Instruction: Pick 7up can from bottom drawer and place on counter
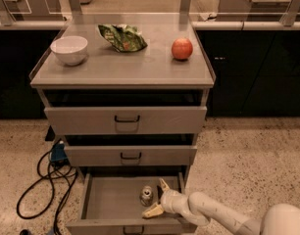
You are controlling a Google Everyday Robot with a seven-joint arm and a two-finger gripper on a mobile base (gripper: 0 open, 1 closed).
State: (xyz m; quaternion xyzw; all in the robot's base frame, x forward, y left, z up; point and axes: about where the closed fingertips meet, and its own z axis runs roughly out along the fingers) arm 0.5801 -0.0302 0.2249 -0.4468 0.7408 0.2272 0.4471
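Observation:
The 7up can (146, 195) stands upright on the grey floor of the open bottom drawer (108, 204), right of its middle. My gripper (157, 198) is inside the drawer just right of the can. Its pale fingers (153, 211) are spread open, one behind and one in front of the can's right side, not closed on it. The white arm comes in from the lower right. The counter (121, 65) on top of the cabinet is flat and grey.
On the counter are a white bowl (69, 49) at the left, a green snack bag (122, 37) at the back middle and a red-orange apple (182, 48) at the right. The middle and top drawers are shut. Black cables (47, 179) lie on the floor at the left.

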